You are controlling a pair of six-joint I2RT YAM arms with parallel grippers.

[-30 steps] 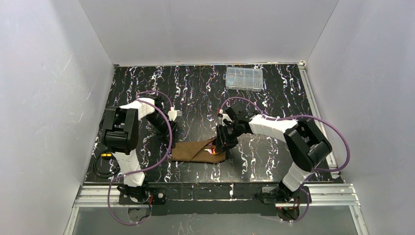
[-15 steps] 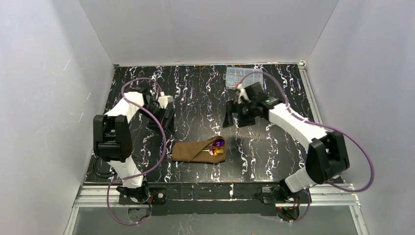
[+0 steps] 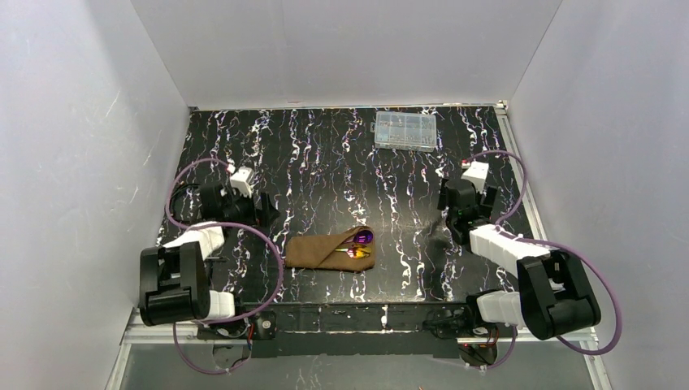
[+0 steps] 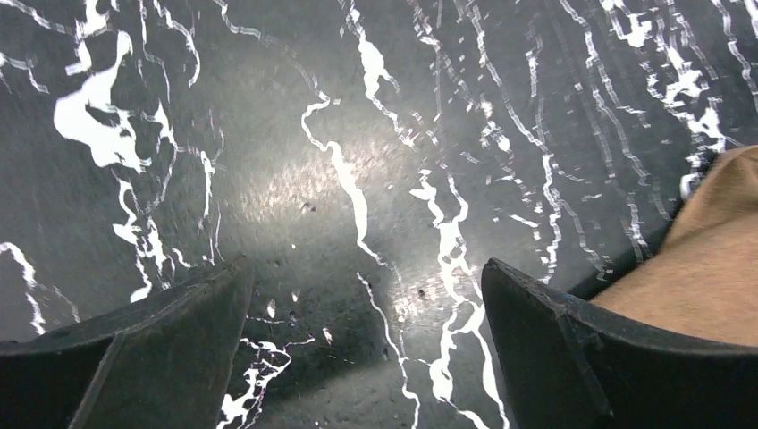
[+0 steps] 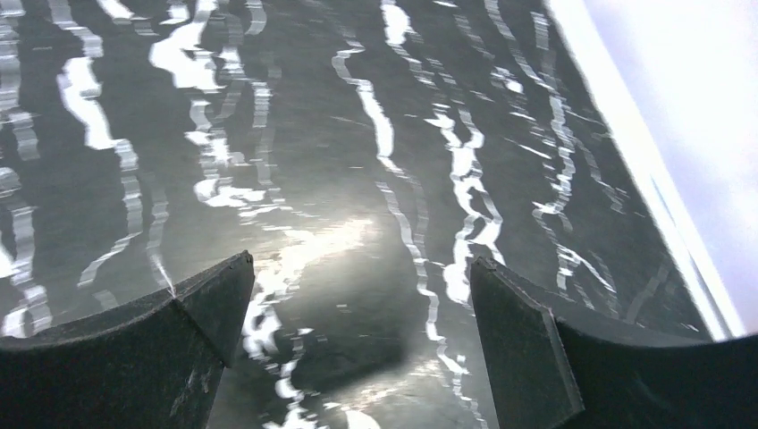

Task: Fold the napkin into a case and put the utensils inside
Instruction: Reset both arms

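The brown napkin (image 3: 321, 252) lies folded on the black marbled table near the front centre. Two utensils stick out of its right end, one with a purple head (image 3: 365, 236) and one with a gold-orange head (image 3: 360, 253); their handles are hidden inside the fold. My left gripper (image 3: 266, 211) hovers to the napkin's upper left, open and empty. In the left wrist view the left gripper (image 4: 366, 295) frames bare table, with a napkin corner (image 4: 715, 259) at the right edge. My right gripper (image 3: 452, 193) is off to the right, open. The right wrist view shows the right gripper (image 5: 357, 295) over bare table.
A clear plastic compartment box (image 3: 405, 132) stands at the back of the table, right of centre. White walls enclose the table on three sides; the right wall (image 5: 679, 107) shows close by in the right wrist view.
Both grippers have opened and pulled away from the napkin, the left arm back to the left, the right arm back to the right. The utensils stay tucked in the fold.
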